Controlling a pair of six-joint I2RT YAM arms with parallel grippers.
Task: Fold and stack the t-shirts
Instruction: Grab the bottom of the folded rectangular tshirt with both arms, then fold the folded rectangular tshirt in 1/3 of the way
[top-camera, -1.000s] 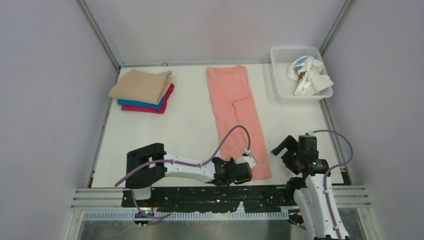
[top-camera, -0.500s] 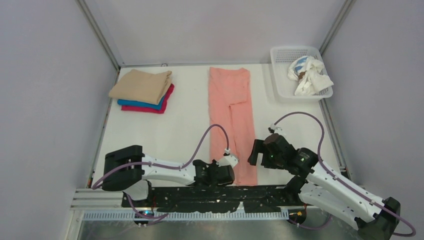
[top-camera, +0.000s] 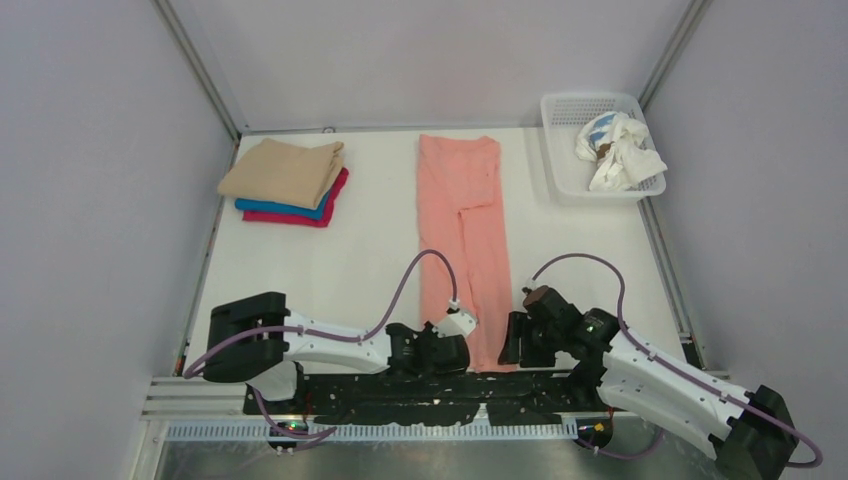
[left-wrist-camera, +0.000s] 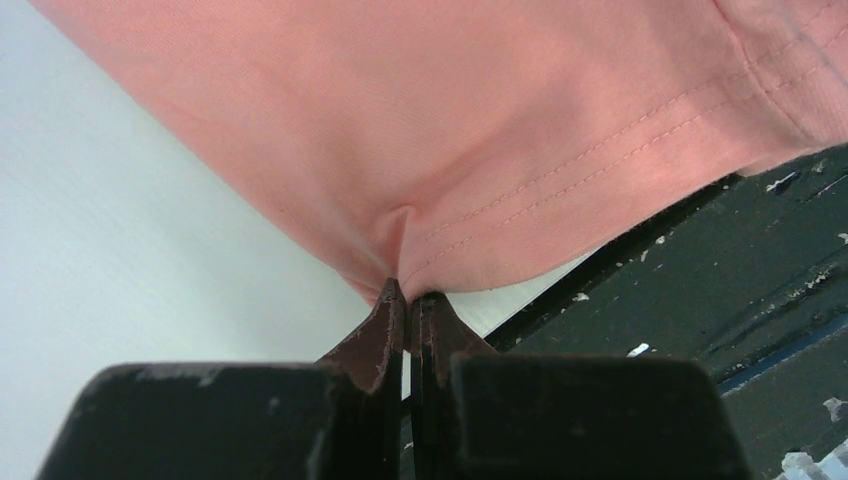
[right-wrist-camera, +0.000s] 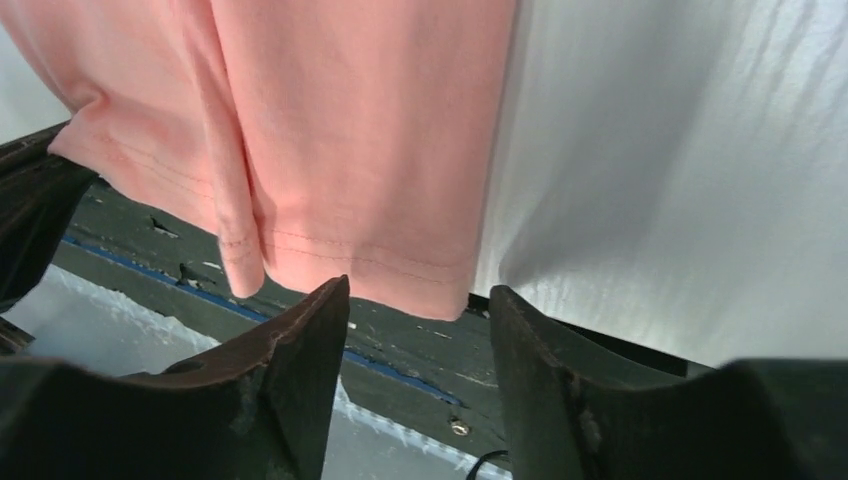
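With left gripper clamped on one near hem corner of the pink shirt, ease the open right gripper around the other, catching both layers before closing.

Salmon-pink t-shirt: soft, matt knit cloth, smooth, with a double row of stitching along the hem. Tan t-shirt, bright blue t-shirt and magenta t-shirt: matt cloth of like kind. Bench: white and matt, with a faint streaked sheen seen from the right wrist. Rail at the near edge: black paint, chipped and scuffed to pale flecks. Left end effector and right end effector: dark brown, matt, dull at the tips. Basket: white plastic lattice, holding rumpled white cloth. Arm shells: white plastic, slightly glossy.
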